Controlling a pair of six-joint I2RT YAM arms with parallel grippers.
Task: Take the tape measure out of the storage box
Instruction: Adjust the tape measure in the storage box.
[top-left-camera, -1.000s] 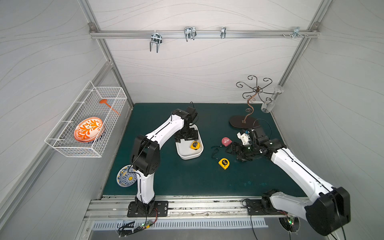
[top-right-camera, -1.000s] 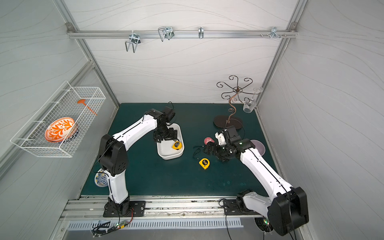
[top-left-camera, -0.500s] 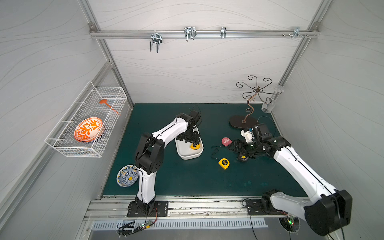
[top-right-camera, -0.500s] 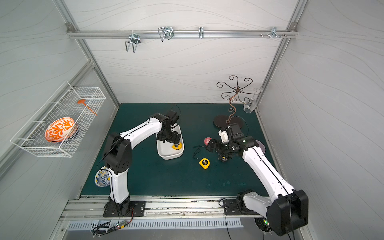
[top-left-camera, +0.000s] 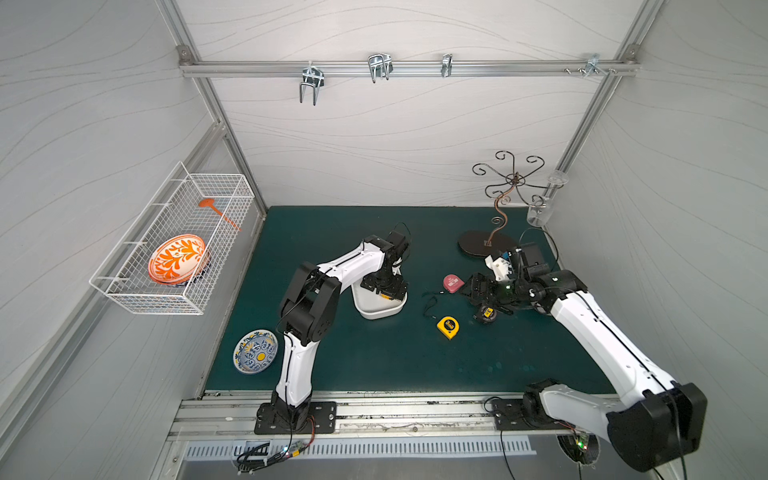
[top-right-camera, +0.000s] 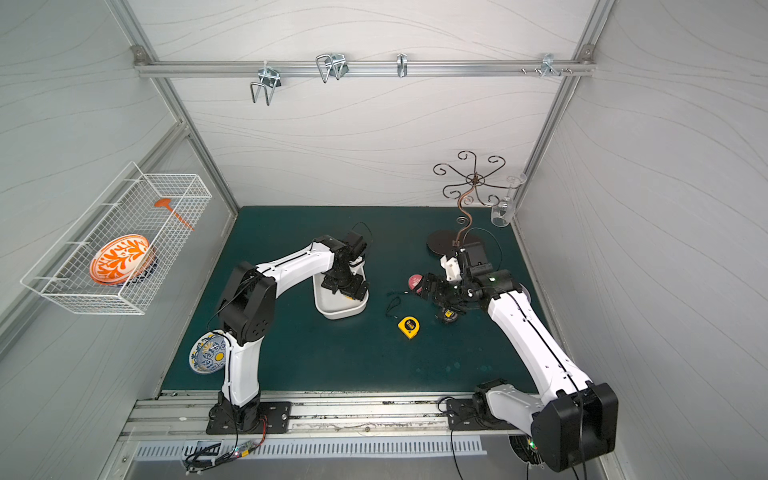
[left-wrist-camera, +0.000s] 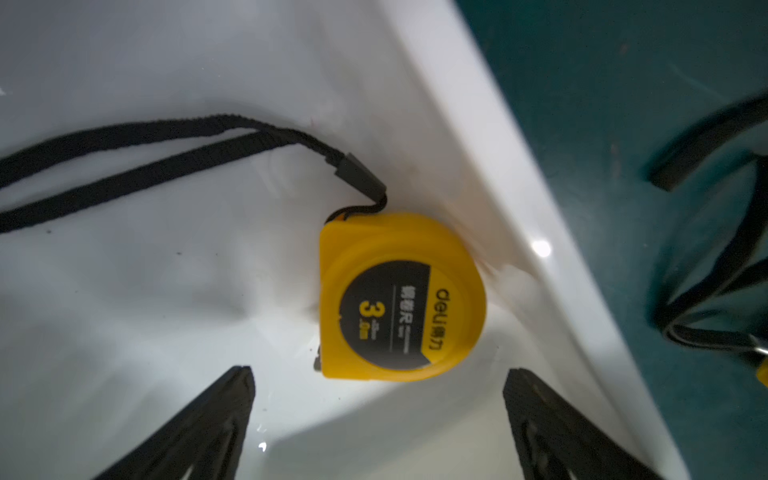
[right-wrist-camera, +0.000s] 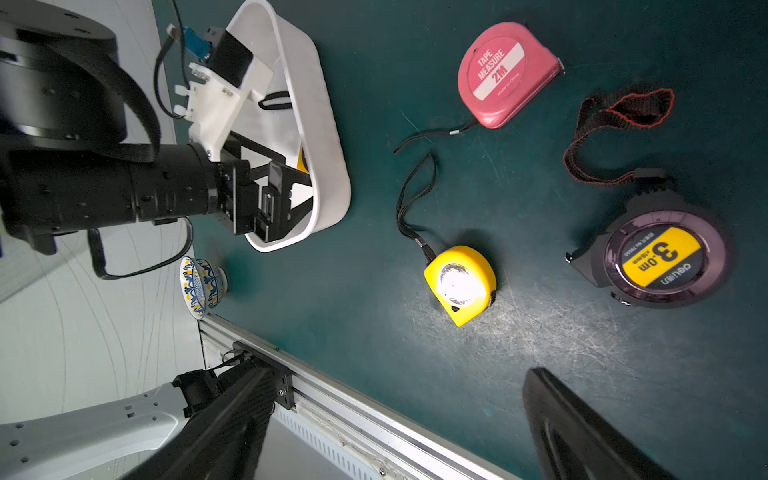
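Position: yellow tape measure (left-wrist-camera: 401, 297) lies flat in the storage box (left-wrist-camera: 478, 137), against its side wall, with its black strap (left-wrist-camera: 145, 158) trailing across the box floor. The left gripper (left-wrist-camera: 378, 371) is down inside the box with its jaws spread wide. Its fingertips stop just short of the tape measure and it holds nothing. The right gripper (right-wrist-camera: 397, 370) is likewise spread and empty above the green mat (right-wrist-camera: 353, 324). Three tapes lie near it: pink tape (right-wrist-camera: 505, 75), small yellow tape (right-wrist-camera: 461, 284) and black tape (right-wrist-camera: 660, 257).
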